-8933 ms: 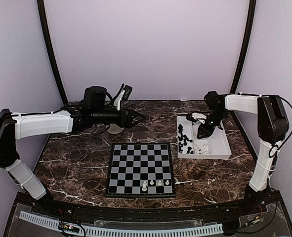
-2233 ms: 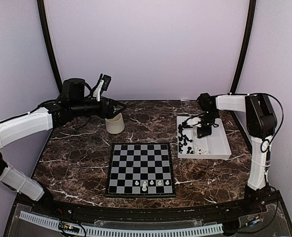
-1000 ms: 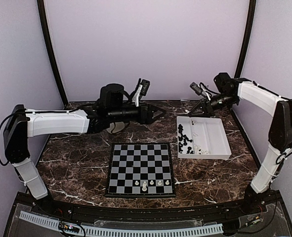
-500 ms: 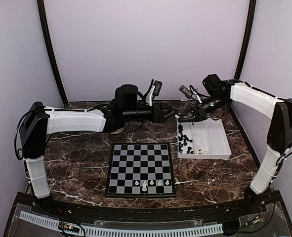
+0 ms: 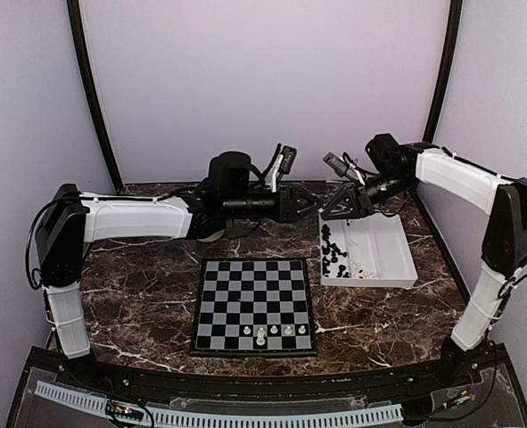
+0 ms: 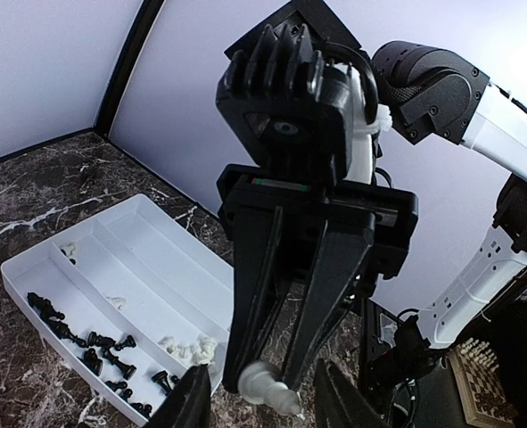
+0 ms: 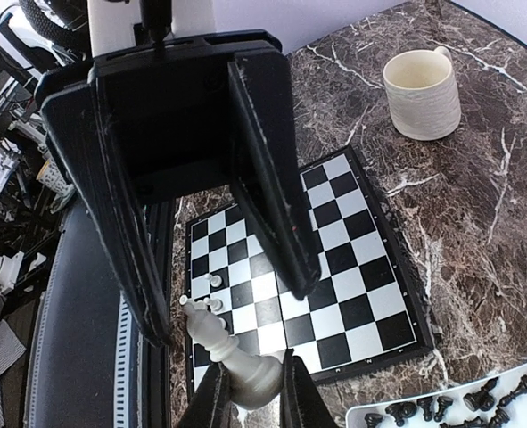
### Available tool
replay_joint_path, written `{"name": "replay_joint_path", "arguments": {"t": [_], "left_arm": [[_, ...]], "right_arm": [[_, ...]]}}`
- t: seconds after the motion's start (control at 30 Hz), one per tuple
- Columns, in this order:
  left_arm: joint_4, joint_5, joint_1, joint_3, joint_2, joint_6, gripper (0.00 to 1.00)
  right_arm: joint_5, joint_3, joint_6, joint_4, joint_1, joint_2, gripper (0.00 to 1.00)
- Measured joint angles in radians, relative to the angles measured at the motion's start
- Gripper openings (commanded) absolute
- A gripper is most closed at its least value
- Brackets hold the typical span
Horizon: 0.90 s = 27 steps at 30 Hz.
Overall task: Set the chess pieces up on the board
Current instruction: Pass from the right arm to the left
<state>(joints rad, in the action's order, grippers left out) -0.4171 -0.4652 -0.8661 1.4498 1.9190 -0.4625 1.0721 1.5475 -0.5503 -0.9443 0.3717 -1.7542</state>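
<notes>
With few pieces (image 5: 261, 337) on the board (image 5: 254, 285) and most in the tray (image 5: 388, 242), your right gripper (image 6: 270, 376) pinches a white piece (image 7: 236, 366) between the parted jaws of the left gripper (image 7: 232, 312).

Board (image 5: 245, 285) checked black and grey; chess piece (image 7: 234, 354) and tray (image 5: 390, 251) white; table (image 5: 138, 285) dark veined marble.

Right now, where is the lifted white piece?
The white piece hangs back centre in top view, pinched by the right tool, between the left tool's open fingers.
</notes>
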Motion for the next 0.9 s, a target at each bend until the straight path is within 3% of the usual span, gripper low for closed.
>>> {"name": "replay_joint_path", "arguments": {"t": [0.13,0.43,0.6,0.73,0.9], "left_arm": [[0.005,-0.006,-0.003,0.003,0.002,0.008,0.36],[0.008,-0.021,-0.006,0.008,0.015,0.017,0.13],[0.012,-0.021,-0.007,0.008,0.015,0.029,0.03],[0.020,-0.015,-0.007,0.008,0.016,0.041,0.01],[0.151,0.043,-0.007,0.008,-0.020,0.137,0.01]], "right_arm": [[0.009,0.010,0.011,0.000,0.000,-0.003,0.09],[0.010,0.014,0.019,-0.001,0.002,-0.007,0.10],[0.002,0.014,0.032,-0.007,0.002,-0.008,0.21],[-0.006,0.014,0.003,-0.024,0.003,-0.006,0.39],[-0.061,-0.046,-0.037,-0.016,-0.001,0.059,0.48]]}}
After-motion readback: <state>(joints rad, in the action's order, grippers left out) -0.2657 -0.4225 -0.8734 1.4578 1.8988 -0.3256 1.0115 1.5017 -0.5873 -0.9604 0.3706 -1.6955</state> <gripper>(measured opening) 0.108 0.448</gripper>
